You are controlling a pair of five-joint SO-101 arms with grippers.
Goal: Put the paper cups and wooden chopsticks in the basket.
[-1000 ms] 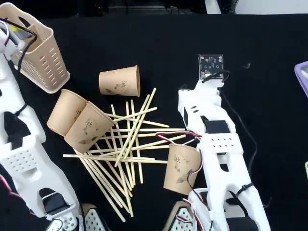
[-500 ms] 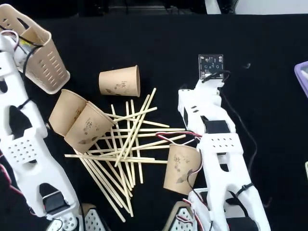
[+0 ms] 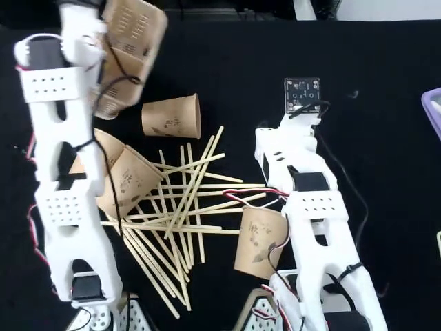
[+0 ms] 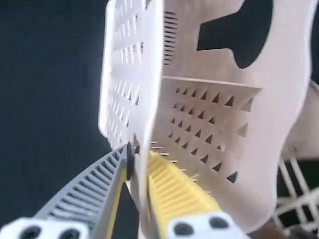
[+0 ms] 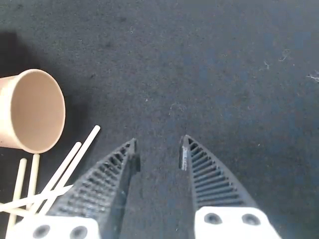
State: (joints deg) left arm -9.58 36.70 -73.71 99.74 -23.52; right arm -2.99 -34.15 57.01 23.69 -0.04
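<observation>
My left gripper is shut on the wall of the beige perforated basket. In the high view the basket hangs tilted above the table's far left, held up by the left arm. One paper cup lies on its side just below it. Two more cups lie together, partly behind the left arm, and another cup rests against the right arm. Wooden chopsticks are strewn in a pile between them. My right gripper is open over bare black cloth, with a cup and chopstick ends beside it.
The table is covered in black cloth. A purple object shows at the right edge. The right arm lies along the table beside the chopstick pile.
The left arm has lifted the basket off the table's far-left corner and swung it rightward, tilted, over the cups. The right arm has kept still.
</observation>
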